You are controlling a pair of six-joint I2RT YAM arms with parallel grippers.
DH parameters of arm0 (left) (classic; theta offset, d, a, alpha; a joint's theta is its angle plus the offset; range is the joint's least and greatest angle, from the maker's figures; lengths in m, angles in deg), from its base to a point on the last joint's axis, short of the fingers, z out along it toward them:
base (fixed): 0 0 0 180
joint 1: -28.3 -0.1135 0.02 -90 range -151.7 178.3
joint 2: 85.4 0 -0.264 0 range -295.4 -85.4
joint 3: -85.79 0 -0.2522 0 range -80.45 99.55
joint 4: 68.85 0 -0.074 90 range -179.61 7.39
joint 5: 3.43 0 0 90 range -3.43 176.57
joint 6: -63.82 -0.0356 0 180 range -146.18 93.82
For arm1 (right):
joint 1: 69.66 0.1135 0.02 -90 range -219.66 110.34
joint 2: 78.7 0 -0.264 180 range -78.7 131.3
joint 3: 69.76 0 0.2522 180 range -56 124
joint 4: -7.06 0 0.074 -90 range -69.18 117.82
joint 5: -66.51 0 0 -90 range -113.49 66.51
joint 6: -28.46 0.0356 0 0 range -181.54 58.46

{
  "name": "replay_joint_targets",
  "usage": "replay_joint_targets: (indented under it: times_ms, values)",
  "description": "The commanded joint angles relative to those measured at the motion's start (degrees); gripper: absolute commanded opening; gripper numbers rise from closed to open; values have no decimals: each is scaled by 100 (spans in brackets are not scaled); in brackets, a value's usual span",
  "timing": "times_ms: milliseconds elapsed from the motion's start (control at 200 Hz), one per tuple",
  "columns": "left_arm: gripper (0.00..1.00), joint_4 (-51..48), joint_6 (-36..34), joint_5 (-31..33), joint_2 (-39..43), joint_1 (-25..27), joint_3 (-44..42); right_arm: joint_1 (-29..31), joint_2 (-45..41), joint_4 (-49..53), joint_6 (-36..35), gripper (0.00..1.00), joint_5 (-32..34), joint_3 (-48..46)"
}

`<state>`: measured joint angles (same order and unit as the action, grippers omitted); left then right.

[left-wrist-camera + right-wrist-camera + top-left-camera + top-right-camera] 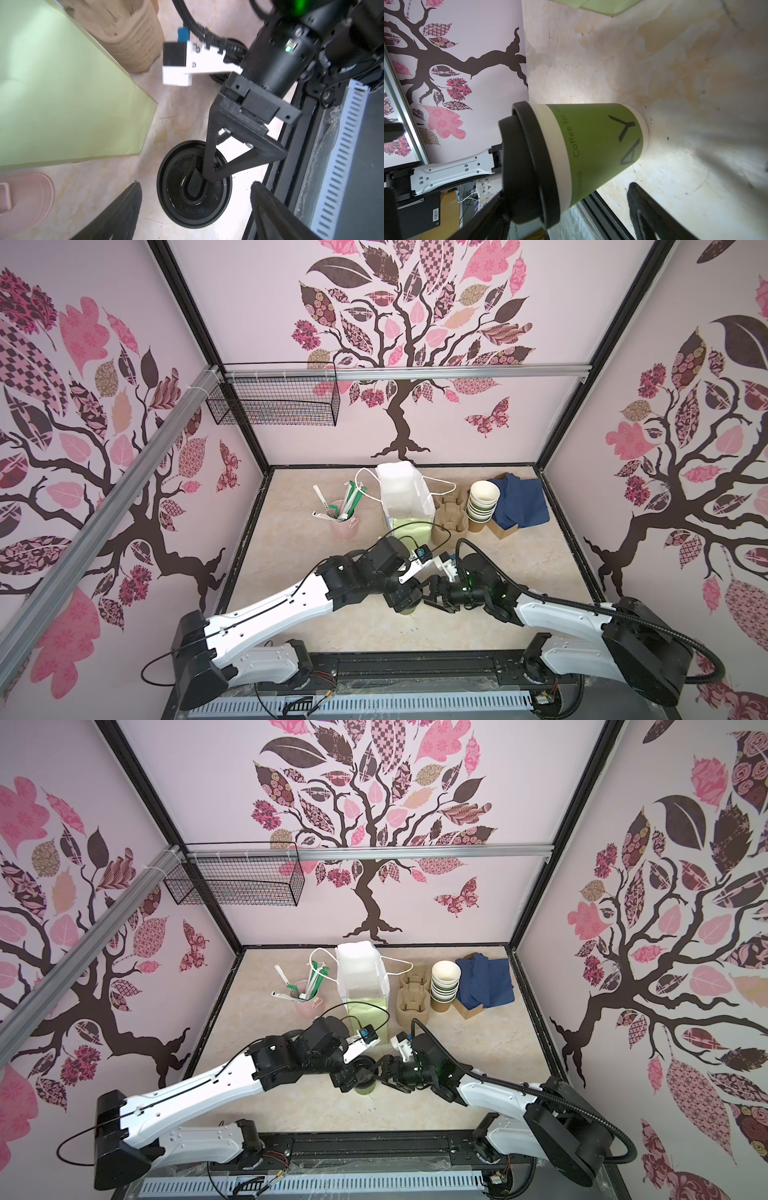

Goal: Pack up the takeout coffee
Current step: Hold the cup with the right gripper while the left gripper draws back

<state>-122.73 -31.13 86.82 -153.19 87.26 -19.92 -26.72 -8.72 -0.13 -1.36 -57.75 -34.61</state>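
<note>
Front edge of the counter (675,62) first, and both arms meet right at the takeout coffee (591,145). It stands upright on the counter with its black lid (176,199) on. Its long axis runs straight up, and it sits close to the front, about midway across.

The left gripper (195,185) hangs directly over it, pointing down. Its 2 fingers (124,207) are spread wide, 1 on each side of the lid, touching nothing.

The right gripper (566,191) comes in level from the right. Its 2 fingers (645,207) are apart too, 1 stacked above the other. The upper tip sits over the lid's centre, though I cannot tell whether it presses there. The lower one is down near the counter, just beside the cup's lower wall. Nothing is clamped on the cup.

So the cup lies straight below the left fingers and straight ahead of the right ones. My read is that the left arm has the cleaner line, though it would close on the lid rim, not the body. The right would have to roll its wrist to take the green wall from the sides.

Just behind stands the paper bag (401,493), mouth up and taller than the cup, so the cup would have to rise over its rim. Beside it sit the pulp carriers (446,518). Further back are the stack of lidless cups (482,502), a navy cloth (521,499) and a pink mug (345,526) of straws.
</note>
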Motion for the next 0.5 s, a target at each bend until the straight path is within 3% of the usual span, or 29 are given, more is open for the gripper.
replay_joint_targets:
  times_ms: [0, 280, 490]
  values:
    - [86, 204, 501, 466, 446, -40, -76, -18, 75, 513, -134, 87, 149, 76]
    - [85, -79, 2972, 1432, 1448, -227, -753, -20, -503, -29, 103, 92, 3, -98]
    - [74, -5, 4436, 175, 1844, -1349, -1459, -22, -754, -112, 151, 94, -108, -78]
